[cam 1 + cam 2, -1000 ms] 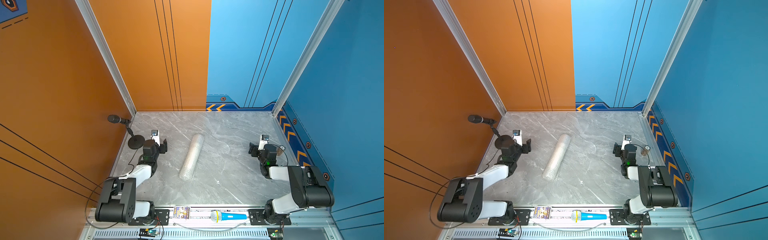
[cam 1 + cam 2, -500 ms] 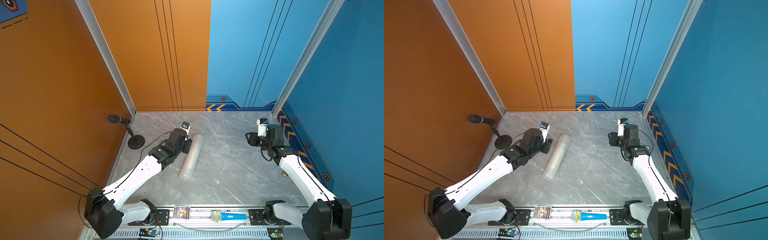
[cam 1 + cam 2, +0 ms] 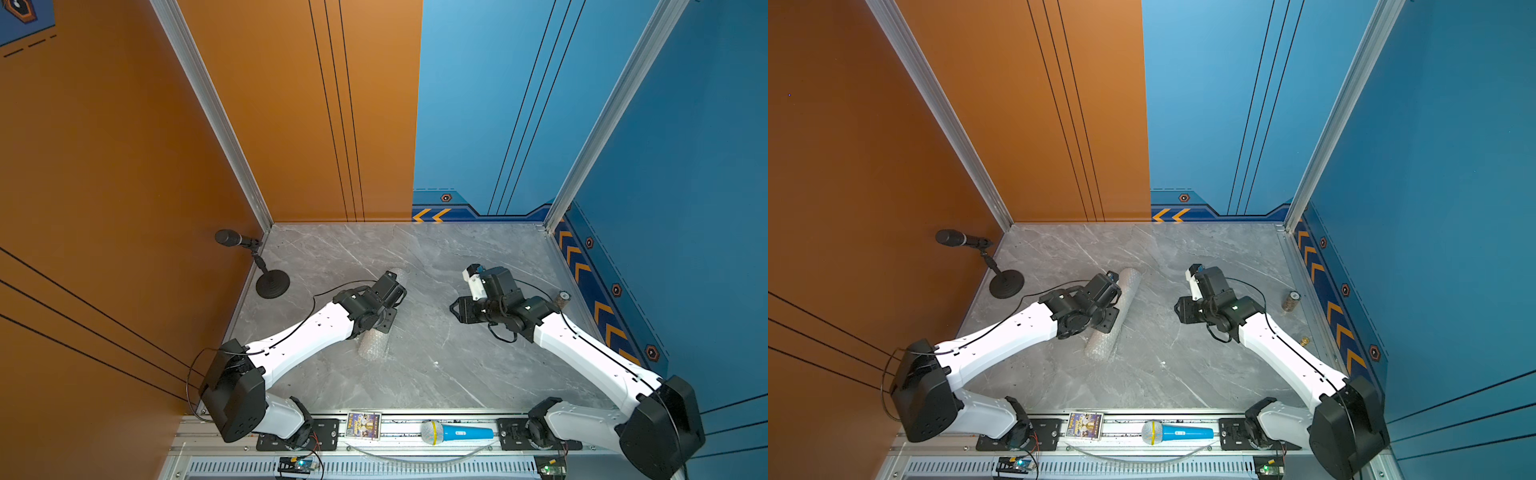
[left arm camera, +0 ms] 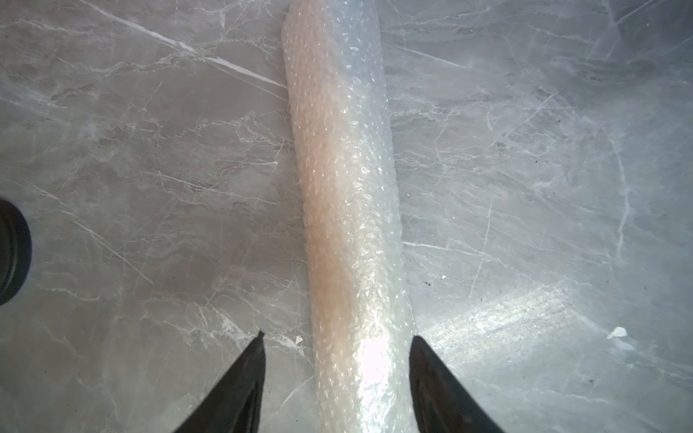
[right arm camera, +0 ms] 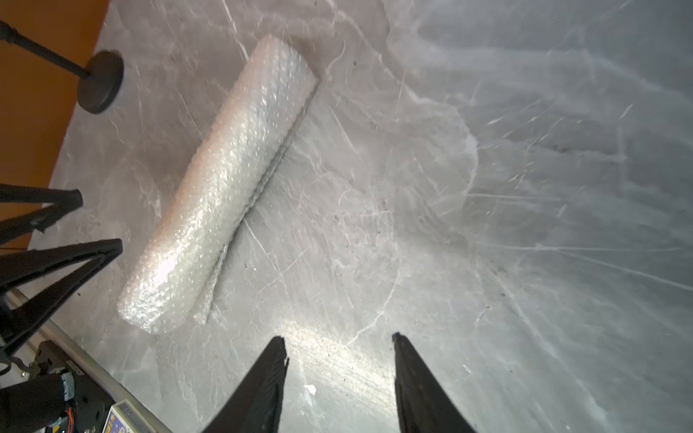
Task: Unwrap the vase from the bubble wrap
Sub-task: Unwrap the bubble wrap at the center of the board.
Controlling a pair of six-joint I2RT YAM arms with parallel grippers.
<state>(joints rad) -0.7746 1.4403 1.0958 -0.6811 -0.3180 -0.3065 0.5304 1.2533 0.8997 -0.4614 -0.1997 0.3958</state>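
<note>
Where both top views look down on the grey marble table (image 3: pixel 436 374), the bubble wrap (image 3: pixel 374 347) lies just left of frame centre as a closed roll, slanting from lower left to upper right. No part of the vase shows through it. The left gripper (image 3: pixel 384 323) hangs over the roll's middle, covering part of it. The right gripper (image 3: pixel 455 311) sits right of centre, well apart from the roll, its tips turned toward it. A black microphone stand (image 3: pixel 272 284) is at the table's left edge, a small brown jar (image 3: pixel 562 298) at its right edge.

From the left wrist, the bubble wrap (image 4: pixel 348 210) runs straight away from the camera across the marble. The left gripper's fingers (image 4: pixel 240 382) are spread, one on each side of the roll. Bare table shows between one finger and the wrap, and nothing is pinched.

From the right wrist, the whole bubble wrap (image 5: pixel 225 180) is seen, its loose outer edge lying on the table along the side facing this arm. The right gripper's fingers (image 5: pixel 262 390) stand parted with only bare marble between them. Beyond the roll the left gripper (image 5: pixel 98 221) shows two separated fingers, clear of the wrap.
</note>
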